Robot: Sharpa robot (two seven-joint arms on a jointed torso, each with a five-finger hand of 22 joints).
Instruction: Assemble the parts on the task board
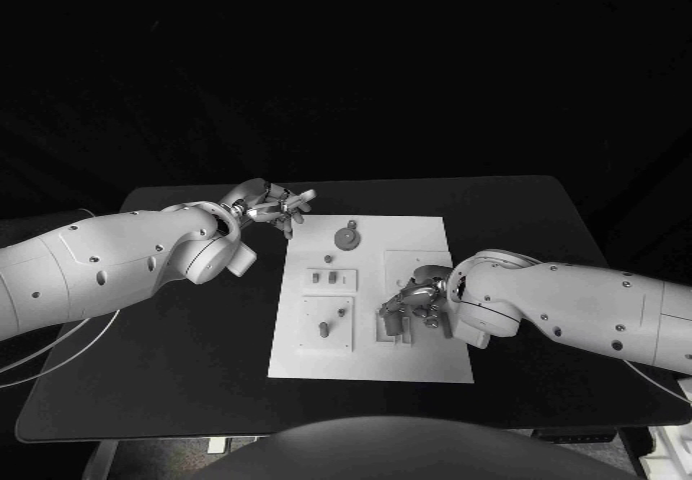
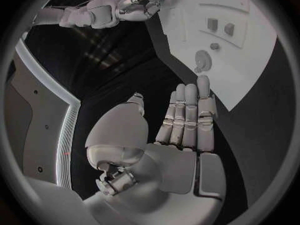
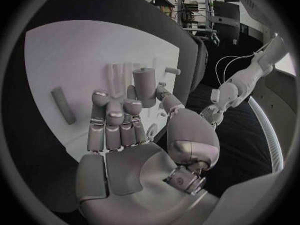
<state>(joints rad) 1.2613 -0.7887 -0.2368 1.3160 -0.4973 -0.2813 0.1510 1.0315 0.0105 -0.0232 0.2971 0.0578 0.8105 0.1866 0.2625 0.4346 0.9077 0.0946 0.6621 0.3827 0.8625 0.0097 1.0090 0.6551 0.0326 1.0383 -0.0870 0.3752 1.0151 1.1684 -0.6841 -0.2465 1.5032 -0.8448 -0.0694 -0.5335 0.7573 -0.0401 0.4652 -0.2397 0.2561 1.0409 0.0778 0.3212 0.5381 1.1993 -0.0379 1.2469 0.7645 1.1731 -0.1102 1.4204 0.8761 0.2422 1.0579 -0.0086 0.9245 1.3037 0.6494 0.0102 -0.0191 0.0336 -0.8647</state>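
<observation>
2 hands are over the black counter (image 1: 534,215), only the right one at work. The right hand (image 1: 414,300) sits over the task board (image 1: 418,365) at about 3 o'clock from its centre, fingers curled around a short grey cylindrical part (image 3: 144,86) held upright between thumb and fingertips, probably so it can go straight down into a seat on the board. A loose peg (image 3: 62,105) lies flat on the board near it. The left hand (image 1: 271,208) hovers off the board's 11 o'clock corner, holding nothing, its fingers straight and close together, likely parked out of the way. A round part (image 1: 348,237) rests at the board's 12 o'clock edge, and small pegs (image 1: 333,277) stand in the left panel.
</observation>
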